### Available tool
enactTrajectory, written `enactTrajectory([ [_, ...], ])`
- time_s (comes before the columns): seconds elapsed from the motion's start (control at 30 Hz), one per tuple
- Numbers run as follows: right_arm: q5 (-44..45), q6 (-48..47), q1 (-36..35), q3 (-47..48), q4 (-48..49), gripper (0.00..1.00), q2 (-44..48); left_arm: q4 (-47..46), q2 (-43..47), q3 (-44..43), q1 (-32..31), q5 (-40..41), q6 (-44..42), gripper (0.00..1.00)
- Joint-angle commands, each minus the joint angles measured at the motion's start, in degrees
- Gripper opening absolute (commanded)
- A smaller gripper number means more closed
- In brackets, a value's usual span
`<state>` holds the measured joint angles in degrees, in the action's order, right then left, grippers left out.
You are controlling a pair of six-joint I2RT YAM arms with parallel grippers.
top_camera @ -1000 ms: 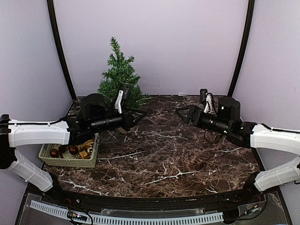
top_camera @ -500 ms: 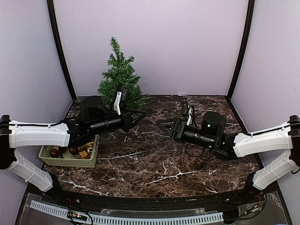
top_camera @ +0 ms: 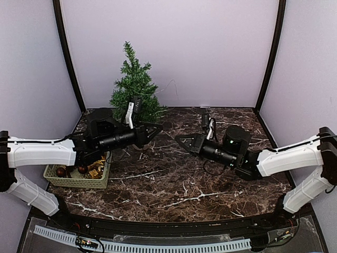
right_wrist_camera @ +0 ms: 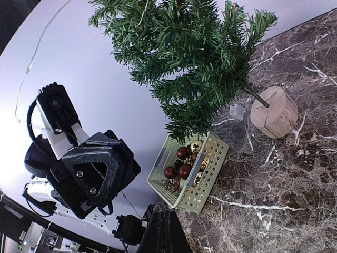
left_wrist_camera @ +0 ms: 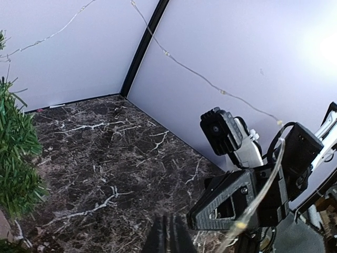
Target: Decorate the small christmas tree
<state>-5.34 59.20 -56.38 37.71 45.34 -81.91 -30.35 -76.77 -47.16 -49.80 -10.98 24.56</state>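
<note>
The small christmas tree (top_camera: 134,89) stands at the back left, bristly and dark green, on a pale stump base (right_wrist_camera: 274,113). No ornament shows on it. A thin light string (left_wrist_camera: 221,92) runs from the tree across the back wall, and a blurred stretch hangs close in front of the left wrist camera. My left gripper (top_camera: 157,128) hovers right of the tree, its fingers (left_wrist_camera: 158,237) nearly together with a hairline slit. My right gripper (top_camera: 178,139) faces it tip to tip, a short gap apart, fingers (right_wrist_camera: 166,232) pressed shut. I cannot see any wire between either pair.
A pale green perforated basket (top_camera: 79,180) sits at the left under my left arm, holding red and gold baubles (right_wrist_camera: 179,163) and pine cones. A small clear piece (right_wrist_camera: 236,110) lies beside the stump. Purple walls with black corner posts close the back and sides.
My right arm has swung left toward the centre and its jaws went from wide open to shut. The left gripper has hardly moved; its fingers have eased apart very slightly.
</note>
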Motion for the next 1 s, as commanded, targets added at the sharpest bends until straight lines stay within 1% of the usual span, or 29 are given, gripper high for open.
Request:
enactTrajectory([
  [0.0, 4.3, -1.5, -0.5, 0.9, 1.1, 0.00, 2.0, -0.2, 3.2, 1.6, -0.4, 3.1, 0.9, 0.12],
  [0.07, 7.5, -4.0, -0.3, 1.2, -2.7, 0.00, 4.0, 2.2, 4.9, 2.2, -0.3, 5.8, 0.9, 0.19],
  [0.1, 9.2, -6.2, -0.1, 1.8, -6.1, 0.00, 5.4, 5.0, 6.5, 2.3, -0.3, 8.4, 0.9, 0.29],
  [0.13, 11.3, -8.3, 0.4, 2.6, -9.7, 0.00, 6.7, 7.0, 7.3, 2.4, -0.4, 10.2, 0.8, 0.36],
  [0.17, 13.5, -10.6, 1.0, 3.5, -13.8, 0.00, 8.2, 11.3, 9.0, 2.4, -0.2, 13.0, 0.8, 0.52],
  [0.2, 15.3, -12.6, 1.7, 4.2, -17.1, 0.00, 9.7, 13.5, 9.8, 2.3, -0.2, 14.1, 0.7, 0.59],
  [0.23, 16.5, -14.3, 3.0, 4.6, -20.0, 0.00, 11.1, 18.1, 11.5, 2.2, 0.4, 15.7, 0.7, 0.69],
  [0.27, 17.2, -15.8, 4.6, 4.9, -22.6, 0.00, 12.6, 20.6, 12.3, 1.8, 0.7, 16.4, 1.3, 0.72],
  [0.3, 17.5, -16.9, 6.4, 5.0, -24.6, 0.00, 14.0, 25.7, 13.6, 1.6, 1.8, 17.8, 1.7, 0.77],
  [0.37, 17.3, -18.8, 10.1, 5.0, -27.9, 0.00, 16.7, 31.2, 15.8, 1.8, 4.5, 18.1, 3.3, 0.80],
  [0.4, 17.2, -19.6, 12.1, 5.1, -29.4, 0.00, 17.8, 32.3, 16.4, 2.8, 5.7, 17.6, 4.4, 0.81],
  [0.47, 17.3, -21.0, 15.3, 5.8, -32.8, 0.00, 19.3, 33.9, 18.0, 4.9, 11.1, 14.8, 6.1, 0.82],
  [0.53, 17.6, -22.5, 17.7, 6.6, -35.2, 0.00, 20.4, 34.0, 18.5, 6.7, 13.5, 13.1, 7.3, 0.82],
  [0.63, 18.2, -23.8, 19.2, 7.4, -37.4, 0.00, 21.4, 32.9, 17.1, 7.1, 14.7, 12.0, 7.1, 0.82],
  [0.77, 18.4, -24.3, 19.9, 7.8, -38.3, 0.00, 22.0, 31.6, 13.1, 5.9, 16.0, 11.2, 7.1, 0.83],
  [0.87, 18.7, -24.4, 20.1, 7.7, -38.5, 0.00, 22.6, 28.2, 11.0, 5.9, 16.6, 9.4, 6.8, 0.83],
  [0.9, 18.9, -24.5, 20.1, 7.7, -38.6, 0.00, 22.9, 27.5, 10.7, 5.9, 16.7, 9.3, 6.6, 0.82],
  [0.97, 19.4, -24.6, 20.2, 7.7, -39.1, 0.00, 23.3, 25.7, 10.1, 5.9, 16.8, 9.1, 6.2, 0.74],
])
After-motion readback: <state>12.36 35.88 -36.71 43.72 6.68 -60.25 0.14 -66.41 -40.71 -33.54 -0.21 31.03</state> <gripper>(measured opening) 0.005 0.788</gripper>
